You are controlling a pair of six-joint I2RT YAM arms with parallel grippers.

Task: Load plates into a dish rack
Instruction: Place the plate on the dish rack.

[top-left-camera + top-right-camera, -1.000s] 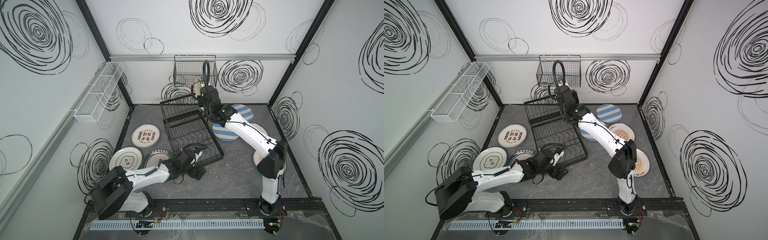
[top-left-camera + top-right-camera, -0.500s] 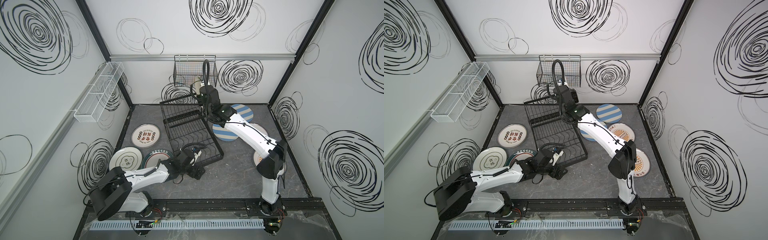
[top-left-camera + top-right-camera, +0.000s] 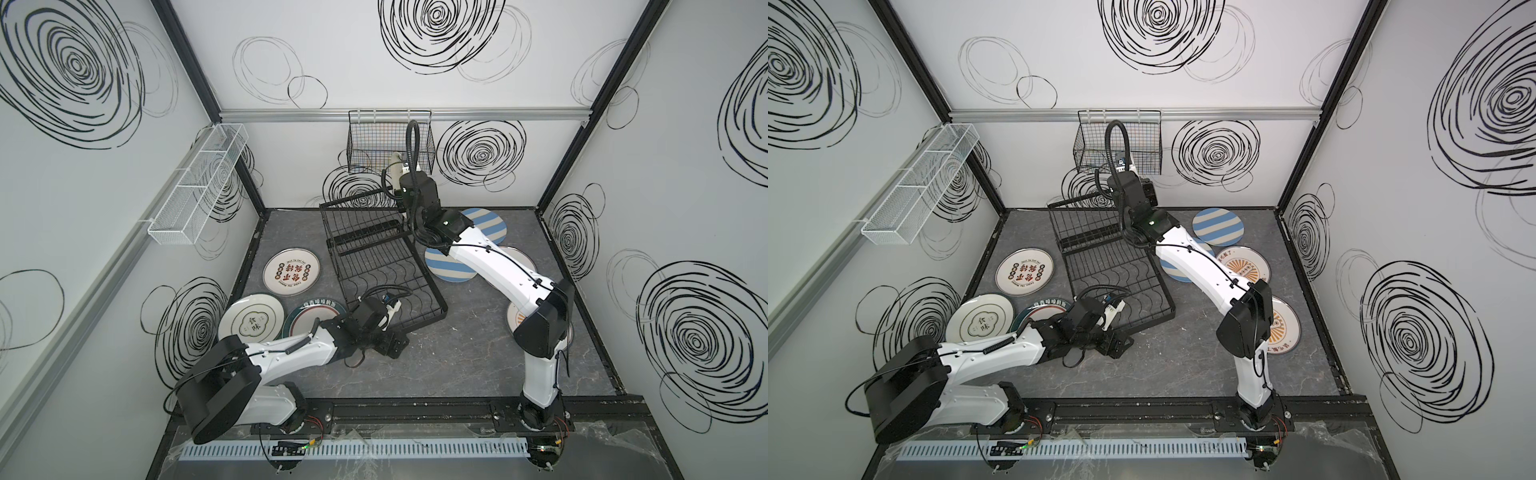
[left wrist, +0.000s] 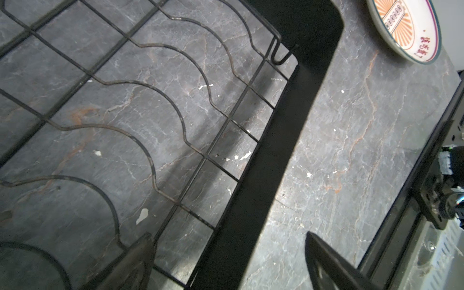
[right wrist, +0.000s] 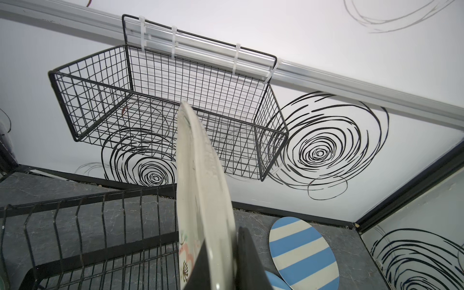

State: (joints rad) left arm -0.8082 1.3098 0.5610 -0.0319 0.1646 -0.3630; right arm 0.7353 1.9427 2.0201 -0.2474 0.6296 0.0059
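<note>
A: Cream plate [image 5: 200, 180], on edge, pinched at its lower rim by the right gripper [image 5: 226, 261]. Where's that?
B: 12 o'clock end of the dish rack [image 3: 374, 257], over the right corner of the raised slotted tier. The black grid basket [image 5: 175, 100] hangs on the back wall beyond it.
A: Left gripper [image 4: 231, 263]?
B: Fingers spread wide, holding nothing. It's low at the rack's 6 o'clock corner, and the rack's near rim band runs between the fingers. Contact, can't tell.
A: Other plates?
B: All flat.
- Red-character plate [image 3: 291, 272] at 9 o'clock of the rack.
- Black-script plate [image 3: 251, 324] and teal-rim plate [image 3: 307, 322] at 8, the teal one partly under the left arm [image 3: 291, 353].
- Far striped plate [image 3: 484, 226] at 2, near striped plate [image 3: 451, 268] at 3, partly under the right arm [image 3: 498, 266].
- Sunburst plate [image 3: 1241, 266] and front sunburst plate [image 3: 1285, 328] at 3 to 4, towards the right wall.
A: Free room?
B: The grey marbled tabletop [image 3: 457, 353] lies bare from 5 to 6 o'clock, from rack to front rail [image 3: 415, 405]. The rack sits skewed to the walls. White walls with black swirls, white mesh basket [image 3: 199, 183] at 10.
</note>
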